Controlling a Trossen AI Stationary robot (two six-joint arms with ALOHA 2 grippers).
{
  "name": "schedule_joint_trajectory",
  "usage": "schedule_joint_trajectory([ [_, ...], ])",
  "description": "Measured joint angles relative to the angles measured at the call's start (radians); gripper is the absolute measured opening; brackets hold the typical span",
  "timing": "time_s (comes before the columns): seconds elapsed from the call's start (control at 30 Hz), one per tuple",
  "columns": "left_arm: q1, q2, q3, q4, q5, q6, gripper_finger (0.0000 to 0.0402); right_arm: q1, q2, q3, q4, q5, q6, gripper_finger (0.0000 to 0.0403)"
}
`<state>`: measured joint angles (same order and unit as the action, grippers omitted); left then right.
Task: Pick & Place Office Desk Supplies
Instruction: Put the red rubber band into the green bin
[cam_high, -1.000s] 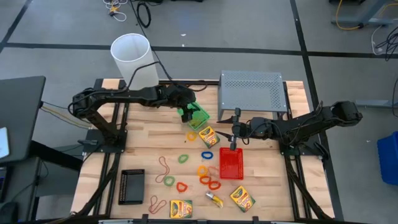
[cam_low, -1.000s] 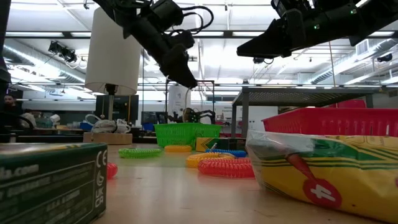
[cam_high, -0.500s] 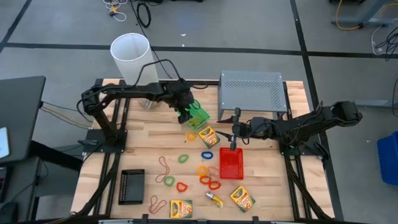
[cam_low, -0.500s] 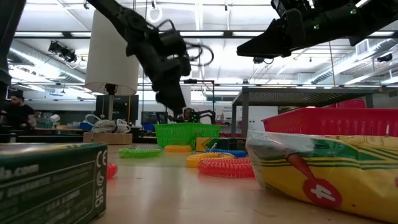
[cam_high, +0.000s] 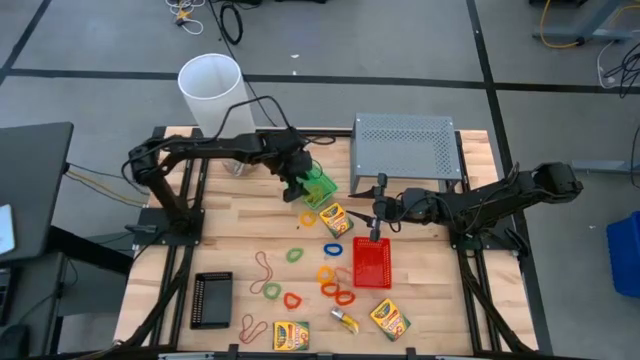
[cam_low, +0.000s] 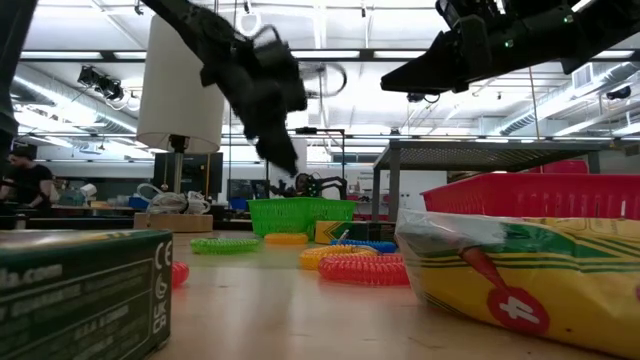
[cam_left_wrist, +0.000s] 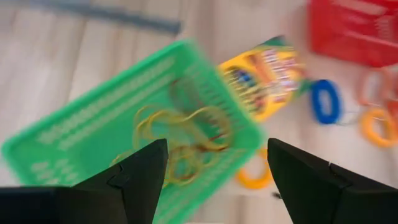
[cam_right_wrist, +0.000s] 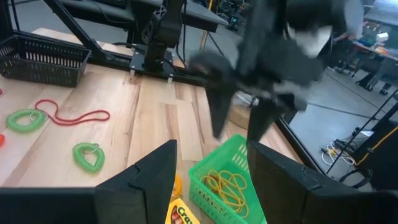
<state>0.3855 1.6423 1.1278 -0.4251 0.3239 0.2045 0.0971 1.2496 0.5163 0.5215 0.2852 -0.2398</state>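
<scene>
My left gripper (cam_high: 298, 188) (cam_left_wrist: 214, 186) hovers open just above the green tray (cam_high: 321, 187) (cam_left_wrist: 93, 124), which sits flat on the table with tan rubber bands (cam_left_wrist: 186, 137) inside. From the right wrist view, its fingers (cam_right_wrist: 214, 118) stand over the tray (cam_right_wrist: 230, 180) without touching it. My right gripper (cam_high: 377, 228) (cam_right_wrist: 211, 186) waits open above the far end of the red tray (cam_high: 371, 262). A crayon box (cam_high: 335, 219) lies between the trays. Coloured loops lie near it: blue (cam_high: 333, 247), orange (cam_high: 326, 272), red (cam_high: 292, 299), green (cam_high: 271, 291).
The tall white cylinder (cam_high: 212, 95) stands at the far left corner and the grey perforated riser (cam_high: 405, 145) at the far right. A black tray (cam_high: 212, 300) sits near left. Two more crayon boxes (cam_high: 291, 336) (cam_high: 390, 319) and red bands (cam_high: 253, 325) lie along the near edge.
My left gripper has come down toward the green tray and tipped to point more steeply downward, while its arm has swung a little toward the table's near edge. The tray and its rubber bands have stayed put.
</scene>
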Motion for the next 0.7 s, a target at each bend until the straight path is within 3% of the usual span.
schedule_joint_trajectory([
  [0.23, -0.193, -0.155, 0.000, -0.003, -0.039, 0.025, 0.0283, 0.000, 0.000, 0.000, -0.028, 0.000, 0.017, 0.0205],
  [0.4, -0.353, -0.251, -0.023, 0.015, -0.198, -0.004, 0.0283, 0.000, 0.000, 0.000, -0.047, 0.000, 0.023, 0.0205],
  [0.57, -0.455, -0.379, -0.187, 0.162, -0.363, -0.068, 0.0283, 0.000, 0.000, 0.000, -0.047, 0.000, 0.018, 0.0205],
  [0.7, -0.502, -0.486, -0.364, 0.287, -0.379, -0.194, 0.0283, 0.000, 0.000, 0.000, -0.048, -0.008, 0.015, 0.0205],
])
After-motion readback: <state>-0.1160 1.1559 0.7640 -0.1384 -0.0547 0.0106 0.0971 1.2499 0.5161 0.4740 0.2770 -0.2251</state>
